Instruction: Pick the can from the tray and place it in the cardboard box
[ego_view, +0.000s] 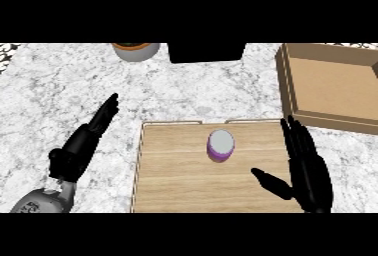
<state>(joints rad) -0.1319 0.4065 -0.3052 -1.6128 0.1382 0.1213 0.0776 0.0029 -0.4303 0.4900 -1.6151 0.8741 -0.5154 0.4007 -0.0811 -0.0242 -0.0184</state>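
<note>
Fingers straight and thumb spread wide, the black right hand (308, 175) is seen open over the right edge of the pale wooden tray (177, 187), with nothing held. The small upright cylindrical can (221, 145), purple-walled with a pale grey top, is found to its left, standing near the tray's middle and apart from the hand. The can is judged to be light, stiff and smooth, liable to slip or tip if nudged. It would best be taken round its side wall at mid-height, thumb on one side and fingers opposite. The open brown cardboard box (332, 82) is set beyond the tray's far right corner. The black left hand (74, 152) is held open over the white marbled counter (66, 85), left of the tray. One can, one tray, one box and two hands are counted; one grey pot (136, 51) and one black block (207, 52) are seen at the far edge.
</note>
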